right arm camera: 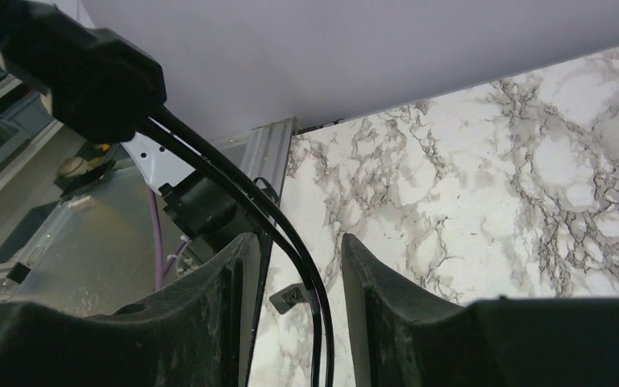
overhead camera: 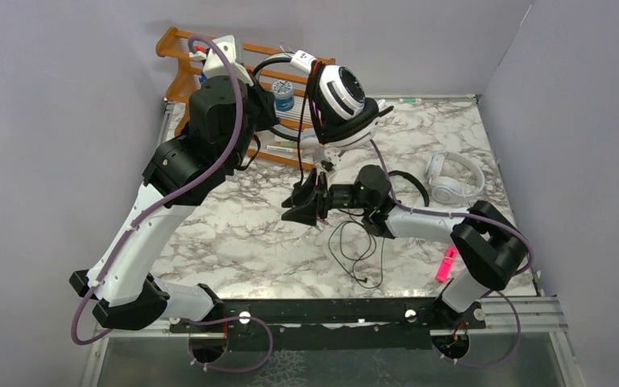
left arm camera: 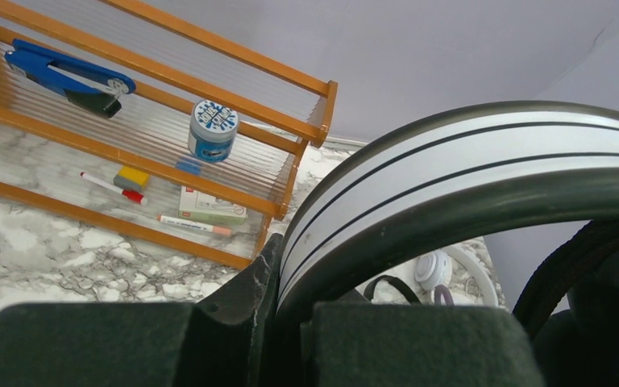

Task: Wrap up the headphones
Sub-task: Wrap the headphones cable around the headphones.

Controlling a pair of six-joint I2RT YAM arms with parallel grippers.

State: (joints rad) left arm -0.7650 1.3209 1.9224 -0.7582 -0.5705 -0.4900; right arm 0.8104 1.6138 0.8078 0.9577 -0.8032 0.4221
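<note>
My left gripper (overhead camera: 292, 63) is shut on the headband of the white headphones with black ear pads (overhead camera: 340, 97) and holds them high above the table's back. The striped headband (left arm camera: 451, 161) fills the left wrist view, clamped in the left gripper (left arm camera: 290, 322). Their black cord (overhead camera: 355, 251) hangs down to the right gripper. My right gripper (overhead camera: 302, 201) is open below the headphones; the cord (right arm camera: 290, 242) runs between the spread fingers of the right gripper (right arm camera: 298, 266). The small black headphones (overhead camera: 409, 184) and the all-white headphones (overhead camera: 454, 179) lie at the right.
A wooden rack (overhead camera: 179, 85) stands at the back left, with a blue tool (left arm camera: 68, 74), a jar (left arm camera: 213, 129) and markers (left arm camera: 113, 187) on it. A pink highlighter (overhead camera: 446, 264) lies by the right arm's base. Walls close in the back and right.
</note>
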